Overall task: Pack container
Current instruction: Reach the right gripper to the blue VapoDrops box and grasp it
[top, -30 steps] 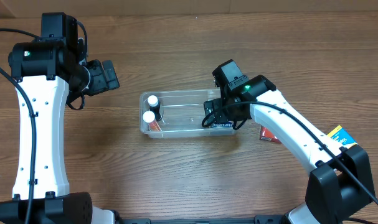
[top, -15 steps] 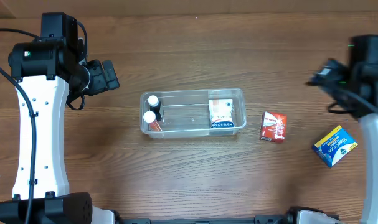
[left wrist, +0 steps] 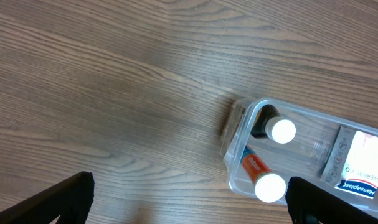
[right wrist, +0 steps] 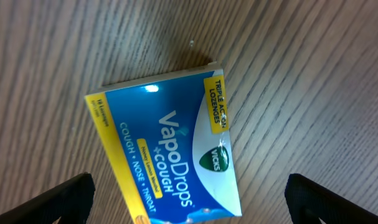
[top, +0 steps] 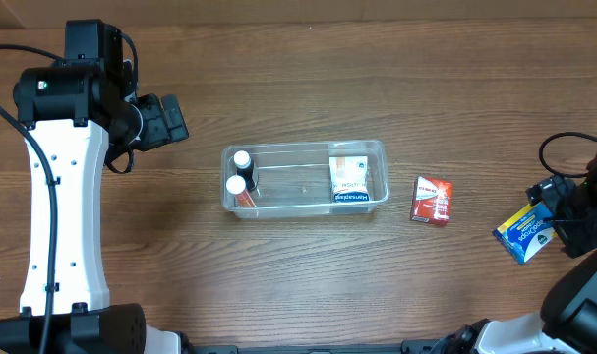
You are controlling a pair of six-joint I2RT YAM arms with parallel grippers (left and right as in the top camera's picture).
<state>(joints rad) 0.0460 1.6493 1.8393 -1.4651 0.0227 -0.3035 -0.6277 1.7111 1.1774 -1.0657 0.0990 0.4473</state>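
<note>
The clear container (top: 298, 147) lies at the table's middle. It holds two white-capped bottles (top: 239, 172) at its left end and a white and blue box (top: 349, 180) at its right end. A red box (top: 432, 201) lies on the table just right of the container. A blue VapoDrops box (top: 524, 231) lies at the far right. My right gripper (top: 559, 208) hovers over it, open and empty; the box (right wrist: 170, 149) fills the right wrist view between the spread fingers (right wrist: 189, 202). My left gripper (top: 165, 120) is open and empty, up and left of the container (left wrist: 238, 124).
The wooden table surrounds the container. The right arm's cable (top: 564, 147) loops near the right edge. The bottles also show in the left wrist view (left wrist: 276, 158).
My right gripper was at the container's right end, left the white and blue box inside, and swung to the far right over the blue box. The left arm has not moved.
</note>
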